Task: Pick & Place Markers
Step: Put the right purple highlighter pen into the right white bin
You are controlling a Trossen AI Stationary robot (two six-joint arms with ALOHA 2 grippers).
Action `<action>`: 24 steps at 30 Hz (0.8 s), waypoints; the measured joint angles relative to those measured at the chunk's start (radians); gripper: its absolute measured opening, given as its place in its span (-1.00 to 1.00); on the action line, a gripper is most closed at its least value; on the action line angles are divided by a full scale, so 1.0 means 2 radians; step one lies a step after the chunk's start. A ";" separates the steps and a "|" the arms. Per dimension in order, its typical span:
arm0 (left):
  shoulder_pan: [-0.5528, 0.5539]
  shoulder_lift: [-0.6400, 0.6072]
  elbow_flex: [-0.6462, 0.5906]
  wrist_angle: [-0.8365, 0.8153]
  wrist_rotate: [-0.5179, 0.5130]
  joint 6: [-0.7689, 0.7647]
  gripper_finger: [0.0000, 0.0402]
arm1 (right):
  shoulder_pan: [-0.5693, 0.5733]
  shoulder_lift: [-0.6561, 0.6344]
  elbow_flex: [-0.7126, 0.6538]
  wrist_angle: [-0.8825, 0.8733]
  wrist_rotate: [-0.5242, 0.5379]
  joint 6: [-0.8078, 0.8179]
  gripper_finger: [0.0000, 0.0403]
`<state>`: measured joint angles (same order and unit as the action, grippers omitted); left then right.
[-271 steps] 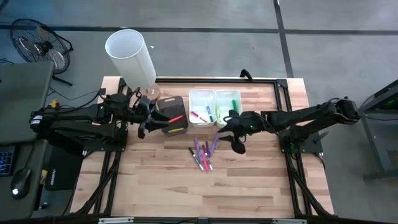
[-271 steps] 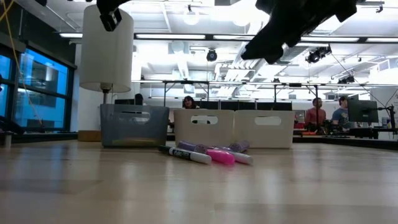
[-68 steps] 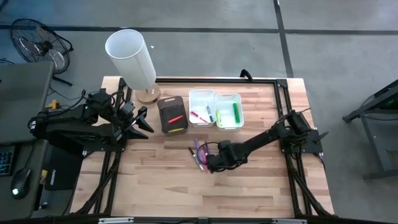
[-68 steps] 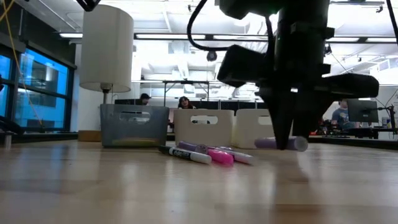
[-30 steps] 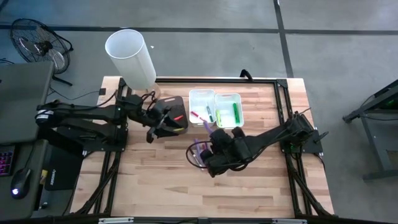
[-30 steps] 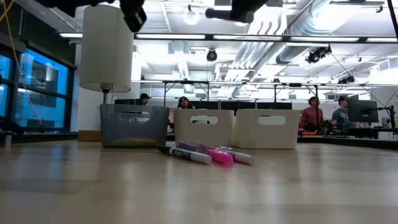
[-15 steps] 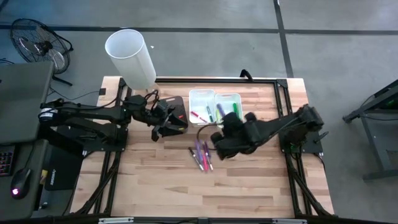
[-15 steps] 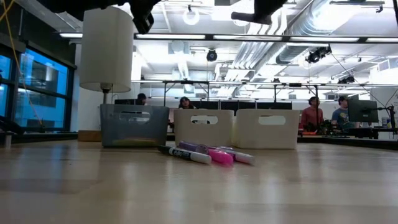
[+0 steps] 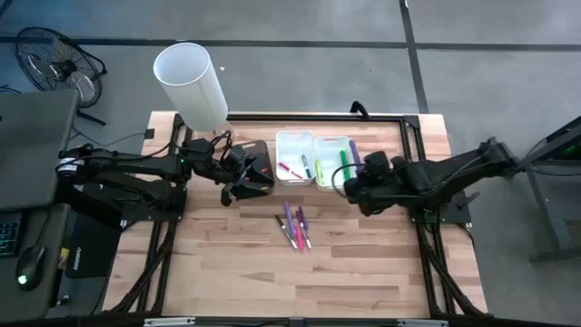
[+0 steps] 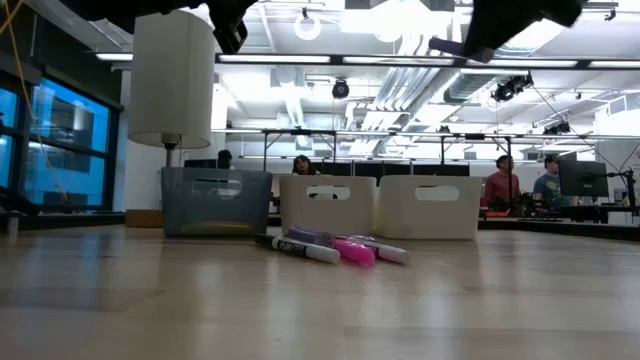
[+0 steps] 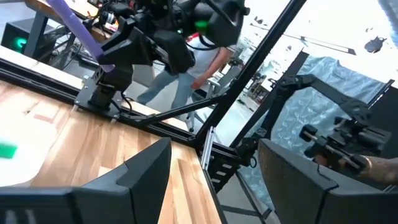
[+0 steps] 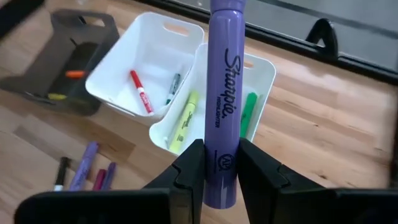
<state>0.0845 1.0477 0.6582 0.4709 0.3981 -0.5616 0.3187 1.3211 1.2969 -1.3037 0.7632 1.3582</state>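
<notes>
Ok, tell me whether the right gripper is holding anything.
Holding. The right gripper is shut on a purple Sharpie marker, clamped near one end, above the white bins.

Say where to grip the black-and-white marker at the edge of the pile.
Take the black-and-white marker mid-barrel, straight down from above, with the hand closing across its length. It lies flat on the table at the pile's left edge, so that side is free; a purple marker lies close on the other side.
</notes>
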 joint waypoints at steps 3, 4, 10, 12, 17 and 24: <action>0.000 0.000 0.000 0.000 0.000 -0.007 0.19 | -0.001 -0.042 -0.051 0.057 0.006 -0.017 -0.65; 0.000 0.000 0.000 0.000 0.000 -0.010 0.19 | -0.003 -0.054 -0.067 0.078 0.006 -0.024 -0.65; 0.000 0.000 0.000 -0.001 0.000 -0.010 0.19 | -0.031 -0.106 -0.160 0.232 -0.015 -0.082 -0.63; 0.000 0.000 0.000 -0.001 0.001 -0.010 0.19 | -0.046 -0.111 -0.185 0.285 -0.033 -0.108 -0.62; 0.000 0.000 0.000 -0.001 0.001 -0.010 0.19 | -0.092 -0.110 -0.238 0.399 -0.086 -0.156 -0.62; 0.000 0.009 0.000 -0.002 0.001 -0.010 0.19 | -0.163 -0.109 -0.291 0.500 -0.145 -0.185 -0.62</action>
<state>0.0845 1.0647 0.6582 0.4664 0.4000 -0.5816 -0.0069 1.1038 0.7156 -0.3029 0.4734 0.9875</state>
